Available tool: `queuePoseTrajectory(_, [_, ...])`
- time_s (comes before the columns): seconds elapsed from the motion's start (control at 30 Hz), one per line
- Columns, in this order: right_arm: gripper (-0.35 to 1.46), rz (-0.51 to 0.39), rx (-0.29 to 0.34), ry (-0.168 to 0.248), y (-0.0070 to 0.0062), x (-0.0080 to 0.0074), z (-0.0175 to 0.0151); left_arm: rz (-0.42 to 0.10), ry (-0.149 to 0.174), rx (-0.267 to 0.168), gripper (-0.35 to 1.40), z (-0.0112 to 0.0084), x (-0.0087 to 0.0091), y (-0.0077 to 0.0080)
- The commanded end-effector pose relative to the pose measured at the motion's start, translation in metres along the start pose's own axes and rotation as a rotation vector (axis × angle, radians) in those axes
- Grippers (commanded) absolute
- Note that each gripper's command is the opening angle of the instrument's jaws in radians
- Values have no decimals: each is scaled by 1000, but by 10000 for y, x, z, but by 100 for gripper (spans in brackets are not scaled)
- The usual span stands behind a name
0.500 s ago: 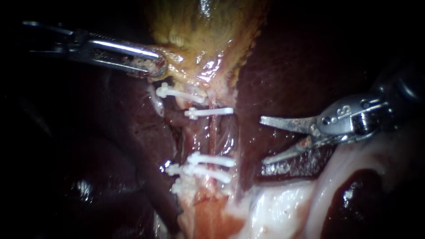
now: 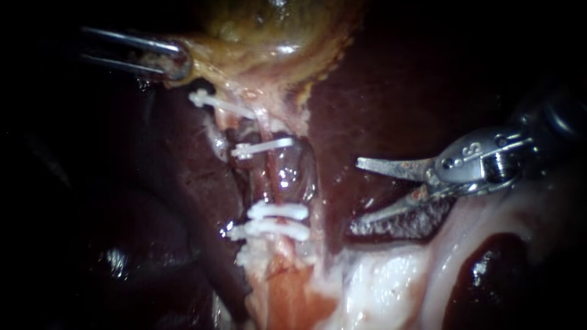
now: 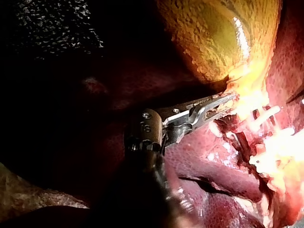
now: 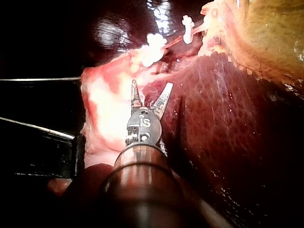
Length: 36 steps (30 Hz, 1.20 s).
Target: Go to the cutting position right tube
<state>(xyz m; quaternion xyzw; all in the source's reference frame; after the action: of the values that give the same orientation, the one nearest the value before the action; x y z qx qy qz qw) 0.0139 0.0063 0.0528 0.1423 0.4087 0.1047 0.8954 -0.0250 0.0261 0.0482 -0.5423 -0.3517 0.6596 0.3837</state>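
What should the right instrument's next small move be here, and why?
Probably ease the right instrument toward the tube, so its open jaws straddle the bare stretch between the single clip above and the paired clips below. The jaws stand open but apart from the tube, over the liver, while the left instrument holds the gallbladder up.

My left instrument reaches in nearly level, its jaws clamped on the edge of the gallbladder. My right instrument lies nearly level too, its 2 blades spread apart.
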Motion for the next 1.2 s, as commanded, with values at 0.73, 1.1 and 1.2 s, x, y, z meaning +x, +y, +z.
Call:
queuePoseTrajectory(0.73, [143,220,110,-18,23,43,101,5,6,13,-35,10,-8,11])
queuePoseTrajectory(1.1, [143,234,191,-21,20,45,160,5,6,13,-35,11,-7,11])
queuePoseTrajectory(1.2, [143,245,218,-7,17,46,170,5,5,10,-35,11,-7,11])
